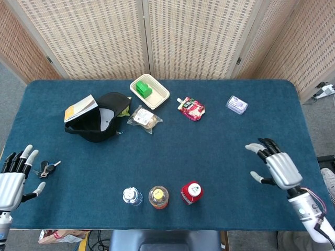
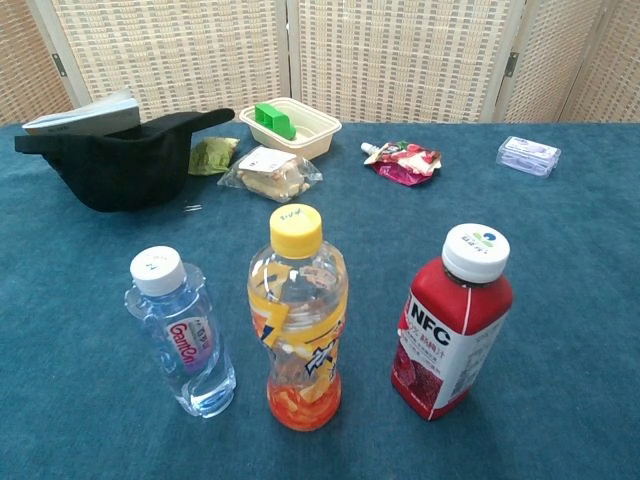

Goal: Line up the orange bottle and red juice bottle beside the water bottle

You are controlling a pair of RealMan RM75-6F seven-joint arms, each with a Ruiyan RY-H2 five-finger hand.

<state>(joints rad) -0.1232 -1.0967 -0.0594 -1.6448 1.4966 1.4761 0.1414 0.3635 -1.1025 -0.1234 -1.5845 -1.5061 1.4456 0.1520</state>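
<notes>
Three bottles stand upright in a row near the table's front edge: the water bottle on the left, the orange bottle in the middle, the red juice bottle on the right. My right hand hovers open far to the right of the row, holding nothing. At the table's left edge my left hand is open with its fingers spread. Neither hand shows in the chest view.
A set of keys lies beside my left hand. At the back are a black cap with a booklet, a tray holding a green block, a snack bag, a red pouch and a small packet.
</notes>
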